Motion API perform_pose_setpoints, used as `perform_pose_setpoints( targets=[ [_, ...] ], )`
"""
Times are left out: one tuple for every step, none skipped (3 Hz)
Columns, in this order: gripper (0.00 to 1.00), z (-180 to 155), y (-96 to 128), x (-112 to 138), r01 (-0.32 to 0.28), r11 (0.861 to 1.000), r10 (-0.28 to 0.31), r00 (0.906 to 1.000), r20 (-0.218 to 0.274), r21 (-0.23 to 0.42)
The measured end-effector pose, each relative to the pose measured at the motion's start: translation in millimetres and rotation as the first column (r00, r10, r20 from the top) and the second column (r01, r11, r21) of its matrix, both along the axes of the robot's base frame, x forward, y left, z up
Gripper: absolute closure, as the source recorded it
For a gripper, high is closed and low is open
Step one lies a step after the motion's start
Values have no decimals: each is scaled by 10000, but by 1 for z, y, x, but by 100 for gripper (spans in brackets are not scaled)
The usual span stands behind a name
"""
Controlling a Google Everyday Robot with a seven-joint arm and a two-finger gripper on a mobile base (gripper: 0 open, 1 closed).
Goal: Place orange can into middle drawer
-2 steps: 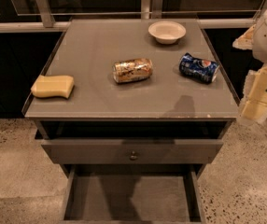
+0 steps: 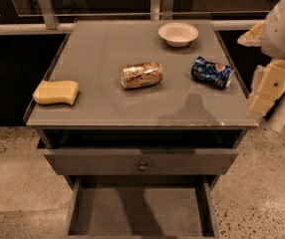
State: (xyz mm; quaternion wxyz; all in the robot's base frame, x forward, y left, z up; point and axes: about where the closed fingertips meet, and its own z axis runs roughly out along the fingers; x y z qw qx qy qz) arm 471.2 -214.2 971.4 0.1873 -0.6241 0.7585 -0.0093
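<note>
Approach step: orange can (image 2: 141,75) lies sideways on the desk (image 2: 95,46); end effector (image 2: 268,89) hangs off its 3 o'clock edge, grip open and empty. Next, reach over; middle drawer (image 2: 175,214) gapes at 6 o'clock.

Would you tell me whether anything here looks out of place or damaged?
Both cans lie on their sides: the orange can mid-top, and the blue Pepsi can, which looks dented. The gripper hangs right of the tabletop.

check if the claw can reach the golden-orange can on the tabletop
Probably yes: the claw hangs beside the table's right edge; the golden-orange drink can lies uncovered mid-table, only a blue can between.
</note>
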Motion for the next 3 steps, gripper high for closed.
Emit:
perform_pose_setpoints(
  targets=[
    [0,-11,4,45,-670,9921,640,9974,319,1057],
    [0,-19,17,87,-1308,9774,1232,9909,550,1661],
    [0,-27,41,124,-1969,9588,1881,9802,618,2049]
  ],
)
